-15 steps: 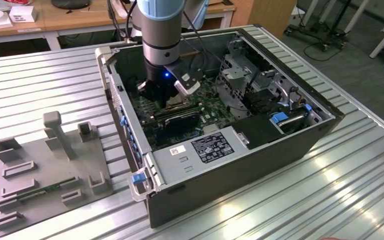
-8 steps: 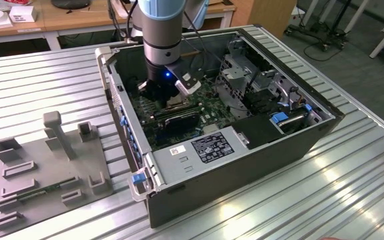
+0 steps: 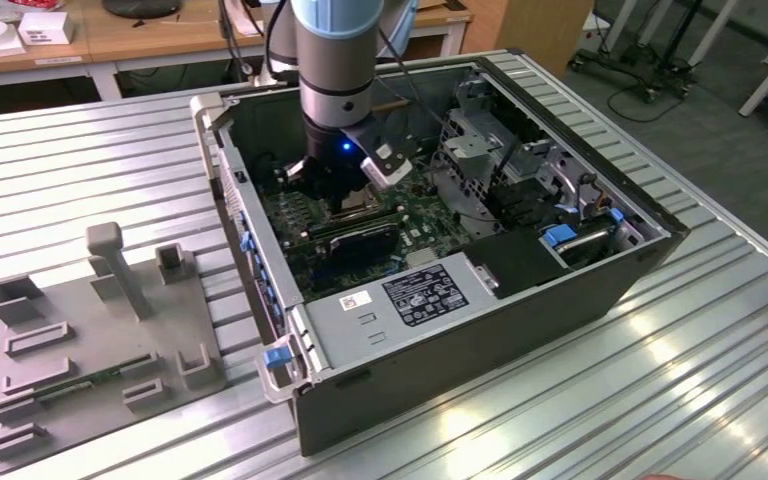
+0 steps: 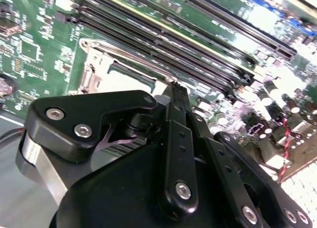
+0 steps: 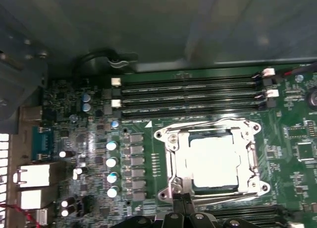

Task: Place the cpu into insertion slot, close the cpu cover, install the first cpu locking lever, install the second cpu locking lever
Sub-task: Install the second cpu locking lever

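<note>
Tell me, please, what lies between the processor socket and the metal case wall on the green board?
In the first wrist view, four long black memory slots run side by side between the socket, with the chip seated in it, and the case wall.

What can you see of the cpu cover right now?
The cpu cover is a thin silvery metal frame with a square window, lying flat over the insertion slot on the green motherboard. The cpu shows pale grey through the window. Wire levers run along its edges. The pincer sits at its near edge; contact unclear.
</note>
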